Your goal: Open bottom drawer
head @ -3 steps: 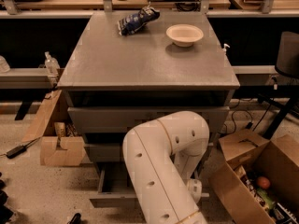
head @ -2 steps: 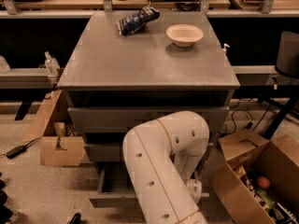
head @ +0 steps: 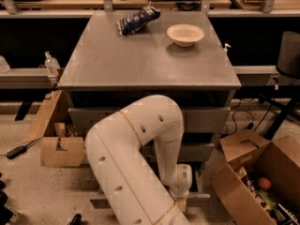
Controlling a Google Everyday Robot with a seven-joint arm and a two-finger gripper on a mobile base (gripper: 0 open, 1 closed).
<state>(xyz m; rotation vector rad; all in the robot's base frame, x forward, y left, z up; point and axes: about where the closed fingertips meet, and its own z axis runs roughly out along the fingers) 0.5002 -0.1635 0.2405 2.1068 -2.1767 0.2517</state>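
The arm has shifted: the smooth white arm [head: 126, 163] bends before the grey cabinet [head: 140, 62].
Low at the flat bottom drawer [head: 200, 197], the pincer [head: 180, 201] is hidden; grip state cannot be told.

The white arm [head: 136, 149] with thin tan seams ends in a pale gripper [head: 180, 198] low at the grey bottom drawer [head: 205, 197], under a grey cabinet top [head: 140, 60] bearing a cream bowl [head: 185, 34] and a dark blue bag [head: 137, 20].

Hanging the gripper [head: 181, 201] low at the bottom drawer [head: 202, 197] front. Leaving bare floor [head: 47, 191] leftward, crowding the right side with an open cardboard box [head: 232, 186].
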